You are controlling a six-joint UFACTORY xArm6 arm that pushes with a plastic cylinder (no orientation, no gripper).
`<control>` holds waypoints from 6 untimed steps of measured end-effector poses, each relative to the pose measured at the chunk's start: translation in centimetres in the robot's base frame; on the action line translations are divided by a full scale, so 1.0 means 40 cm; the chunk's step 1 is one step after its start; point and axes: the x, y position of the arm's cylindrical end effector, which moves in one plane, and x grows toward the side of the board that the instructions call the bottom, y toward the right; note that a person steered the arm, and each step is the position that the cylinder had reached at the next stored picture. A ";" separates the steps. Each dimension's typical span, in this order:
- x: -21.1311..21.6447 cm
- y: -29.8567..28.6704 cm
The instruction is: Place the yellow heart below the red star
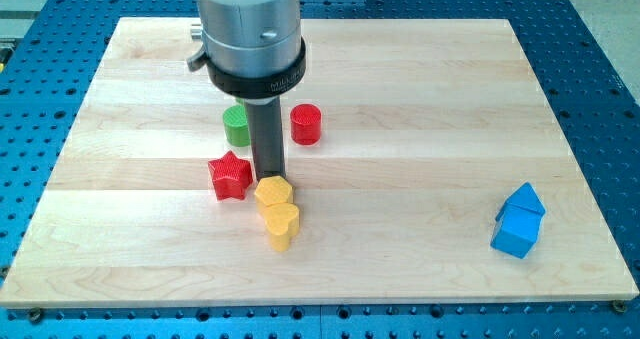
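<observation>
The yellow heart (281, 225) lies below the board's middle, touching a yellow hexagon block (272, 192) just above it. The red star (230, 175) lies to the left of the hexagon, a small gap apart. The heart sits to the lower right of the star. My tip (269, 176) is the lower end of the dark rod and stands at the top edge of the yellow hexagon, just right of the red star. Whether it touches the hexagon I cannot tell.
A green cylinder (237, 125) and a red cylinder (306, 124) stand above the rod's end, either side of it. Two blue blocks (519, 221) lie together at the right. The wooden board (420, 99) lies on a blue perforated table.
</observation>
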 end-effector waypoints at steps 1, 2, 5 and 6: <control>-0.021 0.127; 0.067 0.191; 0.255 -0.008; 0.251 -0.079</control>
